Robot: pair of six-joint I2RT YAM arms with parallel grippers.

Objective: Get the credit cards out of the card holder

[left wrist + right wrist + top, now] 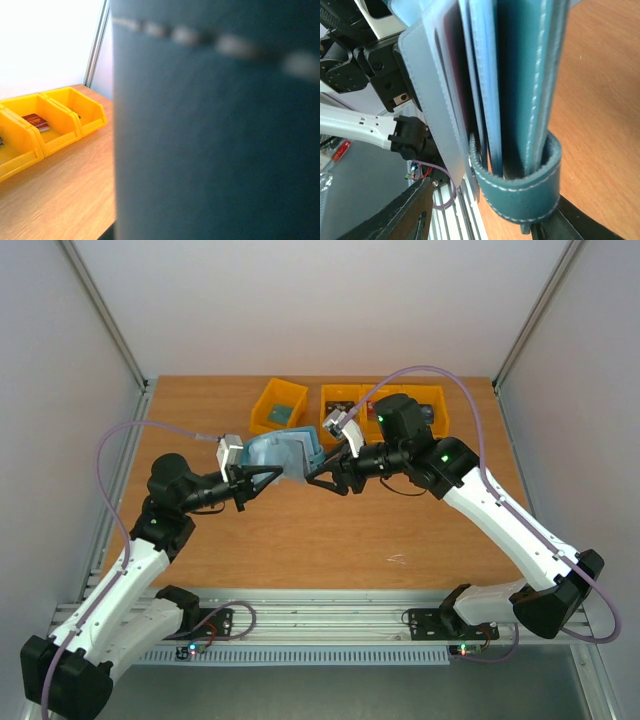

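Camera layout.
Top view looked down from the near edge; both wrist views were close up on the shared card holder [283, 453].

A brown wooden table [300, 540] fills the middle of the room. Plain white walls close it in on three sides: the back wall [320, 300], the left wall [50, 390] and the right wall [600, 400]. A grey metal post [100, 310] runs up in each back corner. Yellow bins [330, 390] sit near the far edge of the table. A silver rail [330, 612] runs along the near edge, with a flat grey surface [400, 690] below it. The light is bright and soft.
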